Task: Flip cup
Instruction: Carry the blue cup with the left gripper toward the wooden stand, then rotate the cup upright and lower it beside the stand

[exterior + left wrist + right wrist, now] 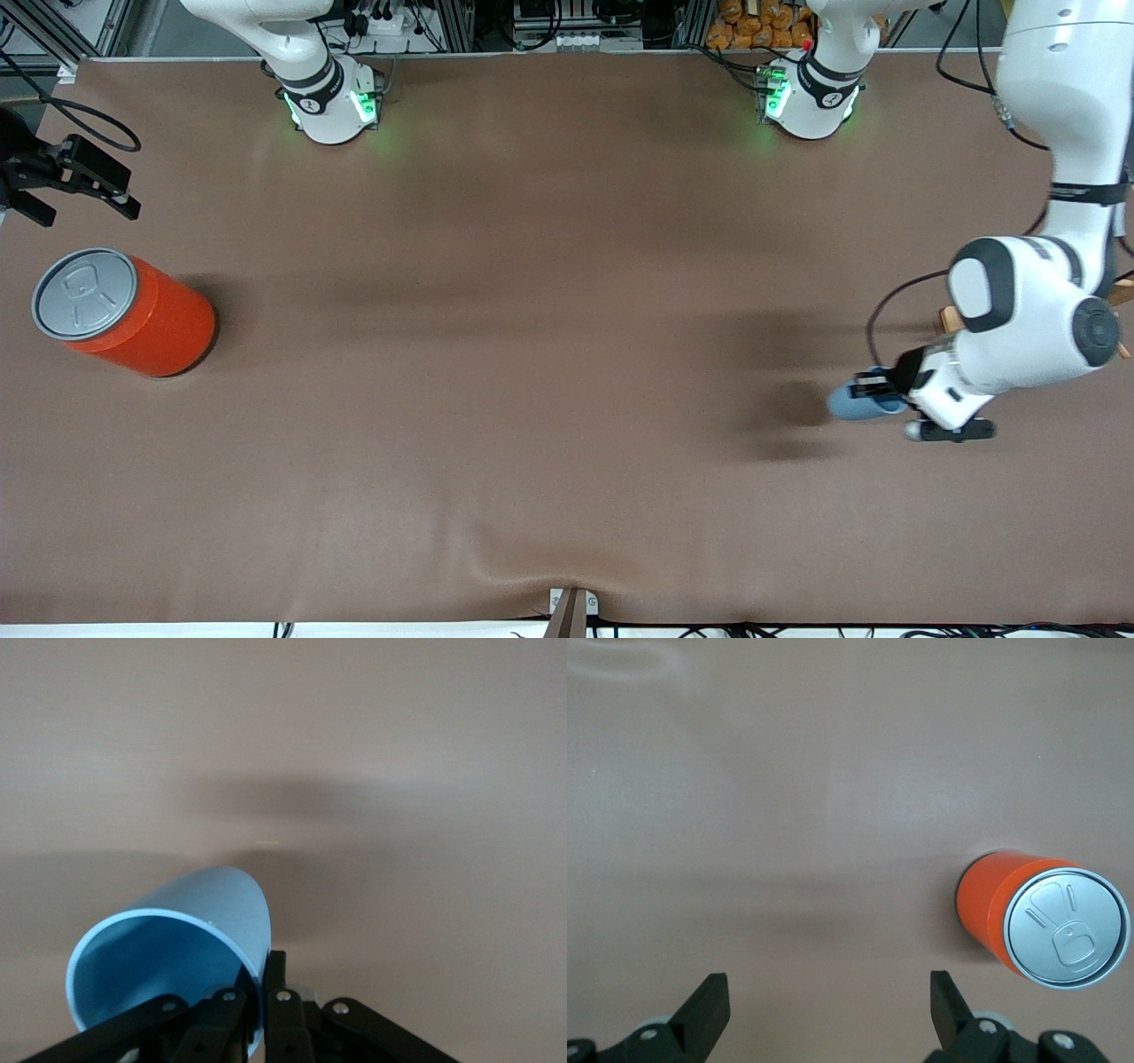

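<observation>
Right end effector (80,182) hangs at the right arm's end of the desk (532,310), black fingers (709,1005) spread wide apart, holding nothing; this arm waits. Orange can (124,310) stands upright on the desk just beside it, nearer the front camera: smooth cylinder, matte orange wall, grey metal lid with an embossed pull-tab outline. No readable writing on it. Desk is covered in a plain brown sheet, smooth, faintly wrinkled near the front edge.

Toward the left arm's end, the left end effector (873,390) is clamped on the cup (855,403). Cup is small, light-blue plastic, tapered, no handle, darker blue inside. It is tilted on its side up in the air, open mouth facing the left wrist camera, and casts a dark shadow on the desk beside it. In the left wrist view, one black finger (282,1014) presses the outside of the cup (177,948) wall at the rim, the other sits inside. No label or print on the cup.
</observation>
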